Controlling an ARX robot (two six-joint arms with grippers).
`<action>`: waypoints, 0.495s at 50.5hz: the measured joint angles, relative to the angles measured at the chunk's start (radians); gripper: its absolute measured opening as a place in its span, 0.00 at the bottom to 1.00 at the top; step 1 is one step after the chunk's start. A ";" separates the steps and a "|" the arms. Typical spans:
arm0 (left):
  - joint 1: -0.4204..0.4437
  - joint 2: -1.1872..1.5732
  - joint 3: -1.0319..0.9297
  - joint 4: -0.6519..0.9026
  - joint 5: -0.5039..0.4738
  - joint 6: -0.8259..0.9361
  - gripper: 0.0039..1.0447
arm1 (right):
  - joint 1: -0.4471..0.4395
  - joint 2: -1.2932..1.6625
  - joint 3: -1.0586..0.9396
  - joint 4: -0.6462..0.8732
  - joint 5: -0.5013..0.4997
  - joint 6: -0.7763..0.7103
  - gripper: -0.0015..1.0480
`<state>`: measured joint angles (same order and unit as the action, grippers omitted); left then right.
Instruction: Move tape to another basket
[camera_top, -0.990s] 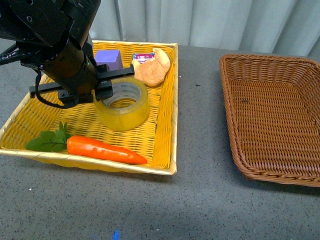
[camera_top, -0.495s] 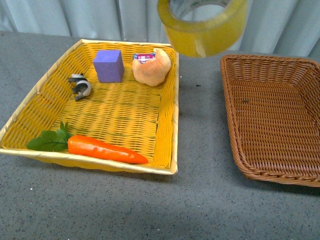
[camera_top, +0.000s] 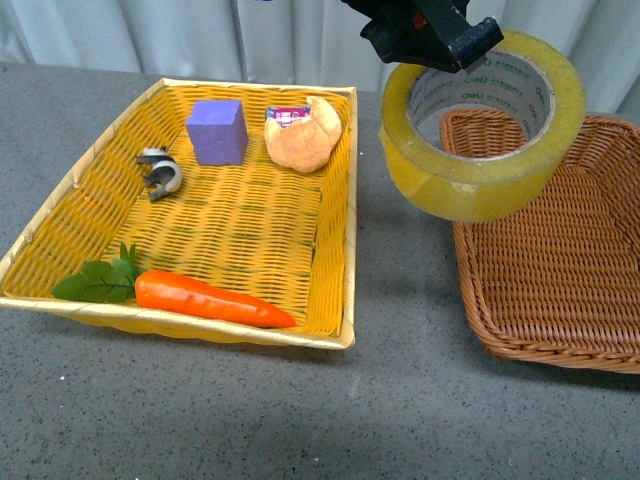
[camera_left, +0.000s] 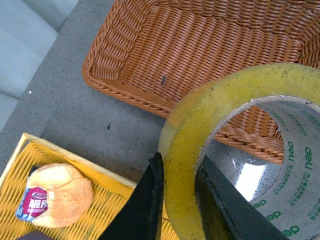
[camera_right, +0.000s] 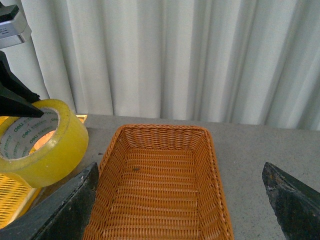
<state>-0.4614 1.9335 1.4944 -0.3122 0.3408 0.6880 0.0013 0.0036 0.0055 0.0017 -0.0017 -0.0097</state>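
Grey table (camera_top: 300, 410), pale curtain (camera_top: 300, 40) behind. I am pinching the tape (camera_top: 470, 185) in my left claw (camera_left: 181, 170), jaws closed on its wall, one finger inside the core. The roll is hanging below the claw, off the table, hole axis tilting. The basket (camera_top: 560, 270) is lying below and rightward, with the roll overlapping its left rim. The yellow basket (camera_top: 345, 250) is sitting leftward. Judging: carry right past the rim, then lower. My right claw (camera_right: 180, 205) is gaping, empty.
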 joint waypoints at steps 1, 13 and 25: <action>-0.001 0.000 0.000 0.000 0.000 0.001 0.15 | 0.000 0.000 0.000 0.000 0.000 0.000 0.91; 0.001 0.000 0.000 0.000 -0.006 0.013 0.15 | -0.001 0.001 0.000 -0.001 -0.005 -0.004 0.91; 0.001 0.000 0.000 0.001 -0.007 0.016 0.14 | -0.046 0.488 0.237 -0.018 -0.322 -0.311 0.91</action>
<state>-0.4602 1.9335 1.4944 -0.3115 0.3336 0.7040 -0.0448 0.4919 0.2420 -0.0158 -0.3233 -0.3202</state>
